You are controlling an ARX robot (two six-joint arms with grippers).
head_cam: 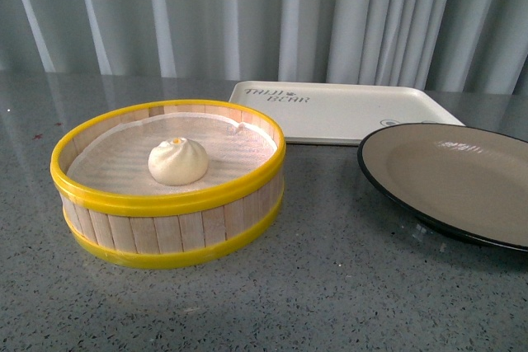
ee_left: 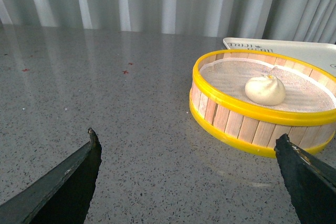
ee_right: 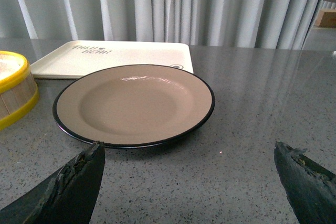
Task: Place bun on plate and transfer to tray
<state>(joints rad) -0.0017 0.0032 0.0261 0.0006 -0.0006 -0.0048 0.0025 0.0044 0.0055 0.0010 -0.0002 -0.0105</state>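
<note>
Bun (head_cam: 177, 161) sits near the middle of the steamer basket (head_cam: 165, 232), on the bench's (head_cam: 330, 294) left side. I see my left fingers (ee_left: 68, 182) spread wide and empty, low over bare bench before the basket. My right fingers (ee_right: 73, 182) are equally wide apart, facing the plate's (ee_right: 131, 108) black rim. The tray (head_cam: 346, 113) lies just behind the plate, with open bench on the plate's right.

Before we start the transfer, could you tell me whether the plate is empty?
Empty: the plate shows only bare beige surface; the bun sits in the steamer basket.
</note>
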